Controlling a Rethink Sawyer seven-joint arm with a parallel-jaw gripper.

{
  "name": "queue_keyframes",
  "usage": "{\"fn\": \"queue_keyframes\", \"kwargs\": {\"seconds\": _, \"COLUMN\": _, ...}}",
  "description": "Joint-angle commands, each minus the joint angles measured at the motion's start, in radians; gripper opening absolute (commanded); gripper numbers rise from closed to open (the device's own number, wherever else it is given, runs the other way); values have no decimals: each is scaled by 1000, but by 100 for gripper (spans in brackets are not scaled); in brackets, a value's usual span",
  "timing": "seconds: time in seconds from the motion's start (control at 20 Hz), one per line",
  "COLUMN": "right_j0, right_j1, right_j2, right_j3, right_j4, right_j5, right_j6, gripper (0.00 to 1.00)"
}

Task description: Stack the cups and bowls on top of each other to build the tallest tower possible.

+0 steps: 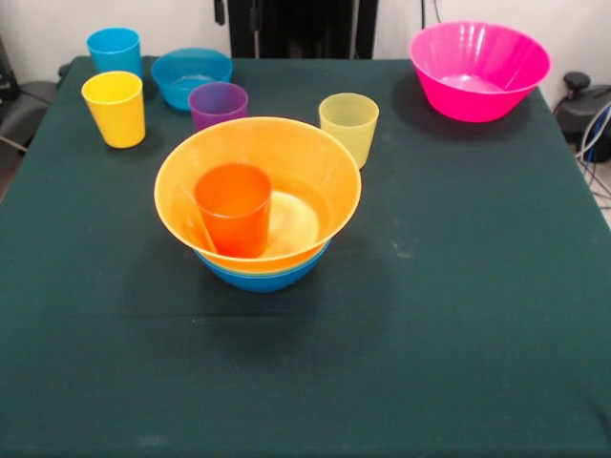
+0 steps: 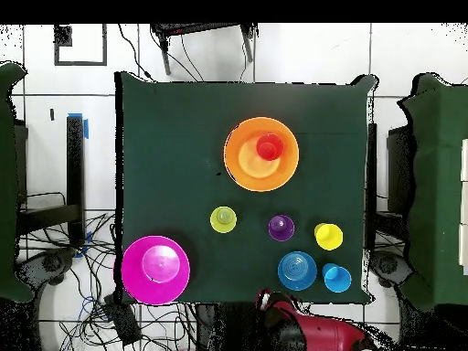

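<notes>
The front view shows a translucent orange plastic cup (image 1: 234, 207) in the large orange-yellow bowl (image 1: 315, 167) atop a medium blue bowl (image 1: 263, 277); overhead hides that base. Only the overhead view shows the red arm (image 2: 315, 331); whether its fingers are open or closed cannot be told.

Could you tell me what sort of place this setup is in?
Probably a robotics lab: a dark green cloth-covered table on a white tiled floor, loose black cables, and a red robot arm at the table's edge.

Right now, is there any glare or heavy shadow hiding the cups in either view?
Front view: no glare on the cups; the orange cup stands clear inside the orange-yellow bowl, and the tower throws a soft shadow on the green cloth towards the camera. Overhead view: even light, the cups plain, shadows faint.
</notes>
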Motion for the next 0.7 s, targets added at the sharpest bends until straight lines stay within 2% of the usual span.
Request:
{"fn": "queue_keyframes", "kwargs": {"seconds": 0.05, "right_j0": 54, "right_j1": 113, "right_j2": 11, "right_j3": -141, "right_j4": -38, "right_j5": -80, "right_j6": 78, "gripper": 100}}
{"fn": "queue_keyframes", "kwargs": {"seconds": 0.2, "right_j0": 68, "right_j1": 139, "right_j2": -19, "right_j3": -157, "right_j4": -25, "right_j5": -91, "right_j6": 87, "gripper": 100}}
{"fn": "queue_keyframes", "kwargs": {"seconds": 0.7, "right_j0": 35, "right_j1": 173, "right_j2": 6, "right_j3": -176, "right_j4": -43, "right_j5": -90, "right_j6": 71, "gripper": 100}}
